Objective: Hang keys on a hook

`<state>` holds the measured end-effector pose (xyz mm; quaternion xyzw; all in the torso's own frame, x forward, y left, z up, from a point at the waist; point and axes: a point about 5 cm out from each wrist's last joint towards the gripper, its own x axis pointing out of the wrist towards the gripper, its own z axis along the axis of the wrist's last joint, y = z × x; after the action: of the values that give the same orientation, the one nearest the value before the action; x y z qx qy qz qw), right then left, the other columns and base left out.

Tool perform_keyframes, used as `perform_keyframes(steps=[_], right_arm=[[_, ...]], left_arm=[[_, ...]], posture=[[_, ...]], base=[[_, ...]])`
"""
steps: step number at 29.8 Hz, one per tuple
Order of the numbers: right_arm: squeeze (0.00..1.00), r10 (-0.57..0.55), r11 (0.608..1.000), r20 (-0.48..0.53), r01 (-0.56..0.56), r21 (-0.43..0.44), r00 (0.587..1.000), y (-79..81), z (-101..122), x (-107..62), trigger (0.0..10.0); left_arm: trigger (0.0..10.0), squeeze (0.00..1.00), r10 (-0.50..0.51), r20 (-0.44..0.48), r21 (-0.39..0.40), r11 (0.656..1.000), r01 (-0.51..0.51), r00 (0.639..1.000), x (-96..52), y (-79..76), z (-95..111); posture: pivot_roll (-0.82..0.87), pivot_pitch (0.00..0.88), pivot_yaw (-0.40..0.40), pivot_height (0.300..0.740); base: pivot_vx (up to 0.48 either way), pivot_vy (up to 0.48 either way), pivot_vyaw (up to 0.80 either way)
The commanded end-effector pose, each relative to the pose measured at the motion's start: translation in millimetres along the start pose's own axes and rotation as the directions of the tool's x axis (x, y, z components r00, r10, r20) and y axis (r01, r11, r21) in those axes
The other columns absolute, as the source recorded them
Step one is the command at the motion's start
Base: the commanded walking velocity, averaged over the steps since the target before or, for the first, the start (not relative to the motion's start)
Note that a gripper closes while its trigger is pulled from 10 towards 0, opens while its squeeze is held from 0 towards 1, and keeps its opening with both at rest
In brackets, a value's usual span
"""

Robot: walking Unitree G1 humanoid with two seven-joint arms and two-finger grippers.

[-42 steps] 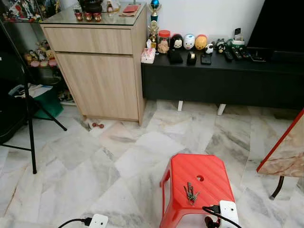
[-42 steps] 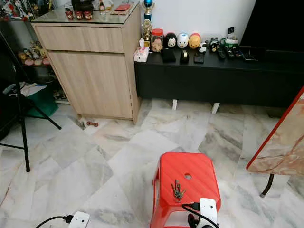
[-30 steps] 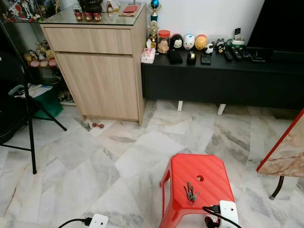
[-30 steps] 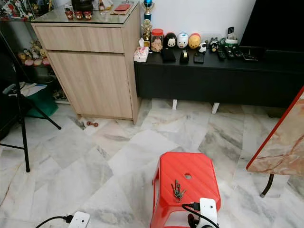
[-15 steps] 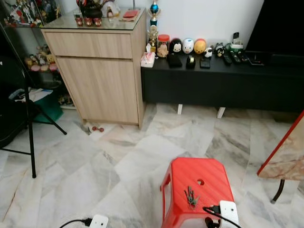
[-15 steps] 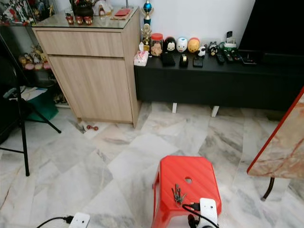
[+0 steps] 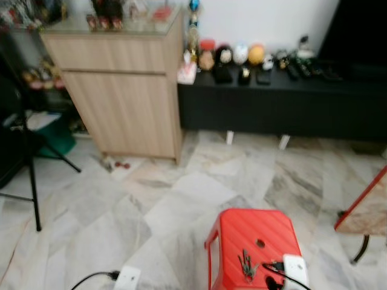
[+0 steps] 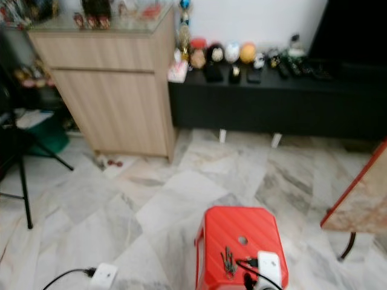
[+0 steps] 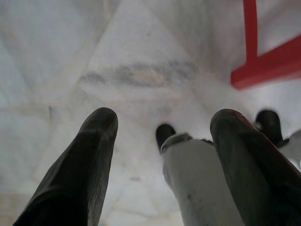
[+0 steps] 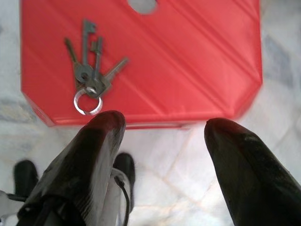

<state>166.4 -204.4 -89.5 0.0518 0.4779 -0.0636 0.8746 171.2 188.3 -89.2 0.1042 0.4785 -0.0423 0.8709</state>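
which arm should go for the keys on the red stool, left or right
Right, likely. The right gripper hangs open just off the red stool's edge, with the keys ahead of its fingers. The left gripper faces the marble floor beside the stool.

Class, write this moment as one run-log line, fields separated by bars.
keys: lying on red stool | right gripper: open, short of stool edge | left gripper: open over marble floor | keys not picked up

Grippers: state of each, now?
Left gripper: open, empty, over floor.
Right gripper: open, empty, by the stool with keys.
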Motion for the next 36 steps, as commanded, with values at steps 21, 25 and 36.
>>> perform_keyframes(steps=[21, 25, 36], right_arm=[[0.0, 0.018, 0.999, 0.061, -0.02, 0.035, 0.998, 10.5, 9.7, 1.7, 10.0], [0.0, 0.014, 1.0, 0.062, -0.016, 0.026, 0.998, 10.1, 9.9, 1.7, 10.0], [0.0, 0.01, 0.999, 0.092, -0.014, 0.035, 0.996, 9.6, 11.5, 1.2, 10.0]], left_arm=[[10.0, 0.0, 0.014, -0.075, 0.015, 1.0, -0.013, 0.997, -4.5, 4.4, -23.6], [10.0, 0.0, 0.013, -0.077, 0.014, 1.0, -0.012, 0.997, -4.7, 4.3, -24.3], [10.0, 0.0, 0.009, -0.084, 0.019, 1.0, -0.008, 0.996, -5.5, 4.2, -27.7]], posture=[[0.01, 0.0, -0.04, 0.74], [0.01, 0.0, -0.04, 0.74], [0.01, 0.0, -0.038, 0.726]], base=[[0.0, 0.0, 0.0], [0.0, 0.0, 0.0], [0.0, 0.0, 0.0]])
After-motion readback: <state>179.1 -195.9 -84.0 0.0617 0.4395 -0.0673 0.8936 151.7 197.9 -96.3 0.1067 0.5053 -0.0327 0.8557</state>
